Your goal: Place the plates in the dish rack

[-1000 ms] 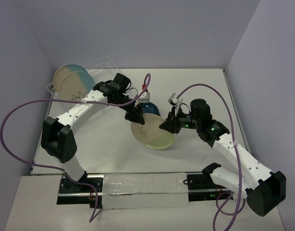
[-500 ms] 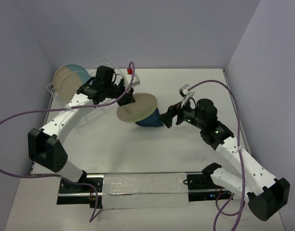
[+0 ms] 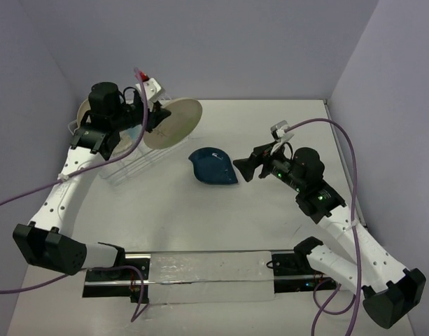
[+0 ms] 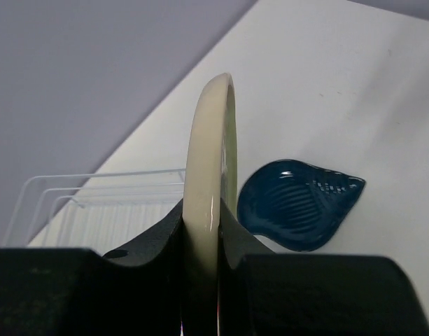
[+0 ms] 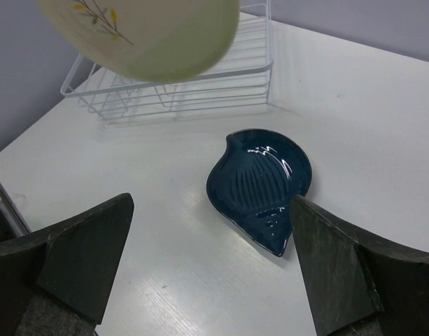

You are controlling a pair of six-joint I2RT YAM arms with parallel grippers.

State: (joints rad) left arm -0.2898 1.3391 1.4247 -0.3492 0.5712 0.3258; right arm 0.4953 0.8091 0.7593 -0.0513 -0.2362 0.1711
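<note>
At the far left of the counter (image 3: 284, 126), the clear dish rack (image 3: 127, 165) waits as the left tool (image 4: 202, 231), clamped on the rim of the cream plate (image 3: 173, 121) with its sprig drawing, holds that plate on edge in the air at the rack's right side, not yet in any slot. The step in hand looks to be loading this plate. The next move likely calls for carrying it over the ribs, lining its edge up with a free slot and lowering it before the fingers let go. At centre, the dark-teal leaf-shaped plate (image 3: 214, 168) lies flat on the counter, well apart from the rack and yet to be loaded. Just to its right, the right tool (image 5: 211, 203) hovers empty, its fingers spread wide, facing that plate.
</note>
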